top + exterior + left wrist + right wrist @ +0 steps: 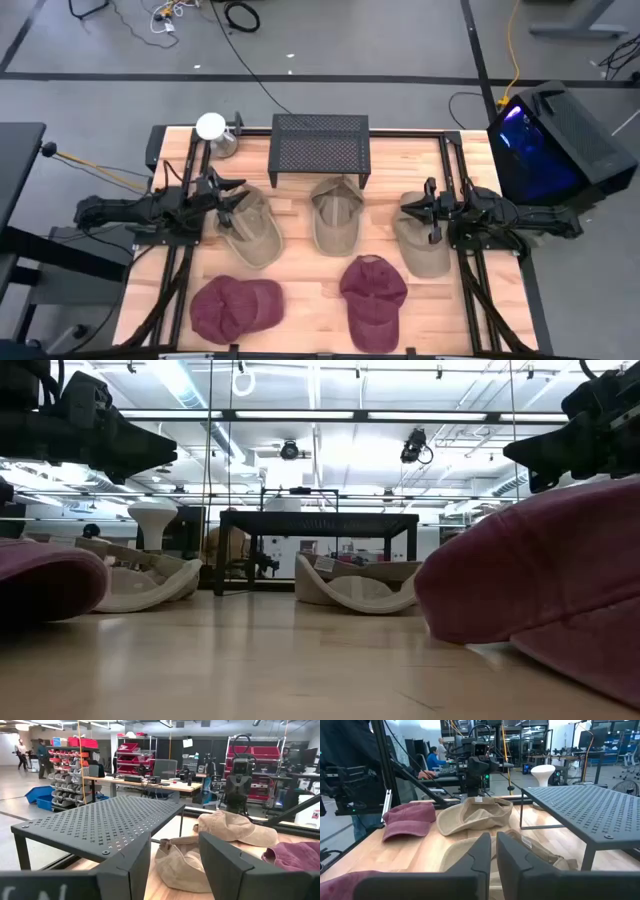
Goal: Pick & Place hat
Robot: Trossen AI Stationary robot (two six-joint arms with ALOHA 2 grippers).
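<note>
Three tan caps lie in a row mid-table: left (252,228), middle (335,216), right (421,243). Two maroon caps rest nearer the front edge, left (236,305) and right (373,297). My left gripper (236,196) hovers open over the left tan cap's far-left side; in its wrist view (175,870) the middle tan cap (182,865) shows between the fingers. My right gripper (416,210) hangs shut above the right tan cap's far end (457,851). The low view shows both grippers, left (110,438) and right (575,435), raised clear of the table.
A black perforated metal shelf (320,147) stands at the far edge behind the middle cap. A white round-topped object (212,128) sits at the far left corner. Bare wood lies between the two rows of caps. A lit dark box (555,140) stands off the table's right.
</note>
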